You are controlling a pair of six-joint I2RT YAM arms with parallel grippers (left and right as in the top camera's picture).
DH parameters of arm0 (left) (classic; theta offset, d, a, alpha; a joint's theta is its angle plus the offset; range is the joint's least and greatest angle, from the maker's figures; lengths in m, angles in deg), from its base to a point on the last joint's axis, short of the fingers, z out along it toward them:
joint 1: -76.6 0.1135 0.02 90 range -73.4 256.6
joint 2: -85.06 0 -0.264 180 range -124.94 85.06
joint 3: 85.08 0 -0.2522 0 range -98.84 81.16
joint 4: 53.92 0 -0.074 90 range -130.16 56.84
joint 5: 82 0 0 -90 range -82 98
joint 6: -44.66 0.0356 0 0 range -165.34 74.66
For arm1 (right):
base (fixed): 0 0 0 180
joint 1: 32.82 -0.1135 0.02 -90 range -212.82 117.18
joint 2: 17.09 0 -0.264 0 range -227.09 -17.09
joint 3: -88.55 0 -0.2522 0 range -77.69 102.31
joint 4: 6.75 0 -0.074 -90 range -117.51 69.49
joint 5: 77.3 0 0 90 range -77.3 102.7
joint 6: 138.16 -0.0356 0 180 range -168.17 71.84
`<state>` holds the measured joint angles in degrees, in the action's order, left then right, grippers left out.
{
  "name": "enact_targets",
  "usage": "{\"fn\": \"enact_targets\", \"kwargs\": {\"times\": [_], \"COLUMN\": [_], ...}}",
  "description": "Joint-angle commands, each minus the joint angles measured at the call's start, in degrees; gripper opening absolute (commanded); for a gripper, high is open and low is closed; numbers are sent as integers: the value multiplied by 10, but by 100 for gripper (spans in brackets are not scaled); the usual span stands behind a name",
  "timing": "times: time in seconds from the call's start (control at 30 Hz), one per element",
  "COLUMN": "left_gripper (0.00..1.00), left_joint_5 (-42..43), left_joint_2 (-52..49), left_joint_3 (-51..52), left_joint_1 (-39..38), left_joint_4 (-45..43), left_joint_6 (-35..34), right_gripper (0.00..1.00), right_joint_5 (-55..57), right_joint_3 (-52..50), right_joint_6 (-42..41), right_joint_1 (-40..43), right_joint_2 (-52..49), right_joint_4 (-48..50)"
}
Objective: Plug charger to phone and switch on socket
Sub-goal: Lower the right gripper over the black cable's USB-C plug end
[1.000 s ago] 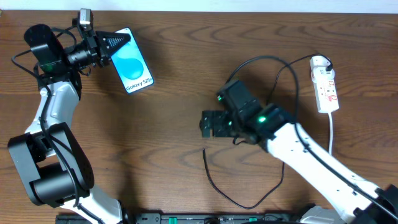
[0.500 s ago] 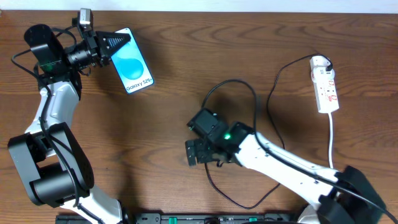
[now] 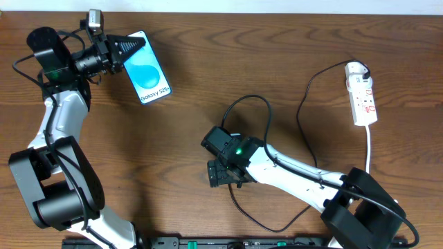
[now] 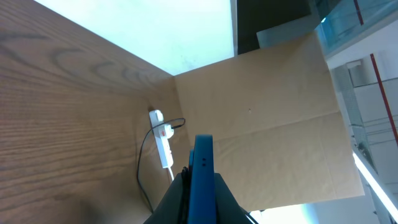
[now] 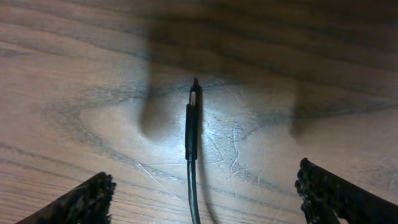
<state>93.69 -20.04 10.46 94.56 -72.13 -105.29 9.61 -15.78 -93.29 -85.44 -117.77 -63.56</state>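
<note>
Tracking the right gripper point(image 3: 223, 173): over the last second I have seen it travel from mid-table down and to the left. It now hangs low over the loose end of the cable.
Right fingers: spread wide, one on either side of the connector tip point(image 5: 194, 99), and holding nothing.
Charger point(image 3: 302, 111): its thin black cable lies on the table point(image 3: 208, 41), with the tip flat on the wood between the open fingers. The slack has not shifted with the arm. A second ago the loop of the arm's own cable arched near the middle of the table, and now a smaller loop sits just above the right wrist. The charger's far end runs to the top of the socket point(image 3: 363, 93).
Left gripper point(image 3: 129, 47): same pose as before, fingers clamped shut on the top edge of the phone point(image 3: 147, 76).
Phone: at the top left of the table, blue screen facing up, exactly where it was a second ago.
Socket: at the right side, white cord trailing toward the near edge, and it has not moved. I cannot tell the position of its switches.
</note>
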Motion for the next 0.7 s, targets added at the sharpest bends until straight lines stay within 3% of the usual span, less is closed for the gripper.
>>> {"fn": "enact_targets", "kwargs": {"times": [0.0, 0.67], "left_gripper": [7, 7], "left_joint_5": [17, 17], "left_joint_2": [16, 16], "left_joint_3": [-5, -5], "left_joint_1": [2, 2], "left_joint_4": [-5, -5], "left_joint_6": [4, 4], "right_gripper": [90, 86], "right_joint_5": [12, -3], "right_joint_3": [-1, -1], "right_joint_6": [-23, -28], "right_joint_1": [-3, 3], "right_joint_2": [-7, -37], "right_joint_4": [-2, -6]}}
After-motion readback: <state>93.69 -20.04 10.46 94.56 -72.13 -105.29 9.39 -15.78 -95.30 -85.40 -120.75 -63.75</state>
